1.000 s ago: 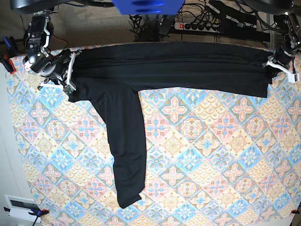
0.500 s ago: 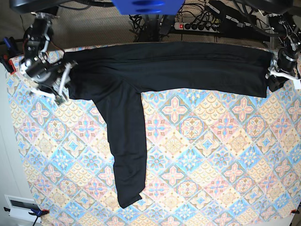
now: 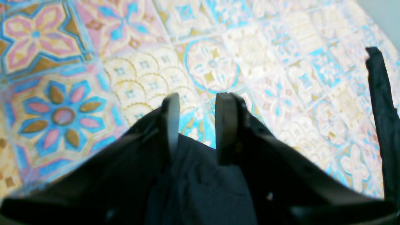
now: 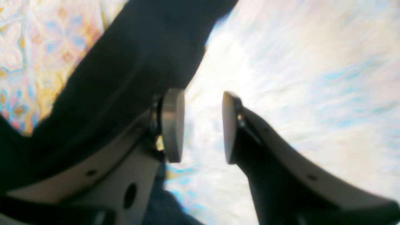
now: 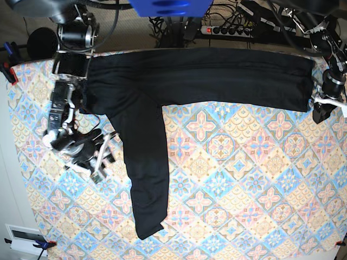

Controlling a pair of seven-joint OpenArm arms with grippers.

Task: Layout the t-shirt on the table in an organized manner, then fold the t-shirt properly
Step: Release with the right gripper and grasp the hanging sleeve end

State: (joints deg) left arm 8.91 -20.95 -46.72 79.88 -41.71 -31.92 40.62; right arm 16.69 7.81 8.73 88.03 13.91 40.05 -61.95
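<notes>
The black t-shirt (image 5: pixel 200 76) lies as a long folded band along the back of the table (image 5: pixel 244 179). One sleeve (image 5: pixel 143 173) runs from it toward the front edge. My right gripper (image 5: pixel 100 160) hovers well above the cloth just left of that sleeve. In its blurred wrist view it (image 4: pixel 201 97) is open with only tablecloth between the fingers and the t-shirt (image 4: pixel 140 62) to its upper left. My left gripper (image 5: pixel 324 111) sits just past the shirt's right end. It (image 3: pixel 197 103) is open over bare cloth, with a strip of t-shirt (image 3: pixel 381 109) at the right.
A power strip and cables (image 5: pixel 233 30) lie behind the table's back edge. Red clamps (image 5: pixel 8 73) grip the cloth at the left corner. A white box (image 5: pixel 24 238) sits on the floor at the front left. The table edge is close to my left gripper.
Both grippers have opened and let go of the shirt's ends. My right gripper has swung from the back left corner forward to beside the sleeve. My left gripper has drawn slightly forward off the shirt.
</notes>
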